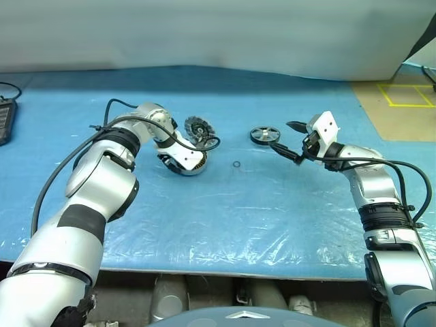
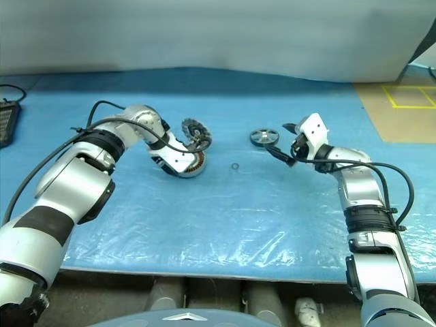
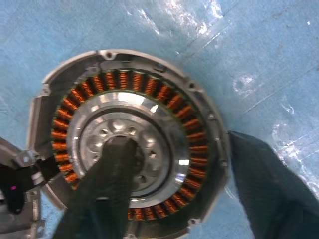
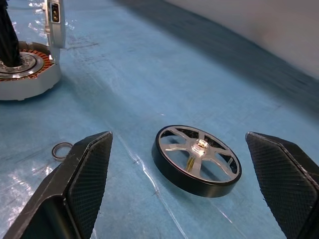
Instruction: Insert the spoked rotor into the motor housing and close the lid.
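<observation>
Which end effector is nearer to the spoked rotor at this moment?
Right. The right end effector faces the spoked rotor with fingers open, the rotor lying on the mat just ahead between them. The left end effector is over at the motor housing, one finger over its centre.

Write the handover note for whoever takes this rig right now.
Left gripper: over the motor housing, one finger across its silver centre, the other outside the rim; nothing gripped.
Right gripper: jaws open, well above the mat, either side of the spoked rotor, not touching it.
Lid: standing open at the housing's edge.
A small ring lies between housing and rotor.
Done: nothing inserted.
Left: pick the rotor, seat it in the housing, close the lid.
</observation>
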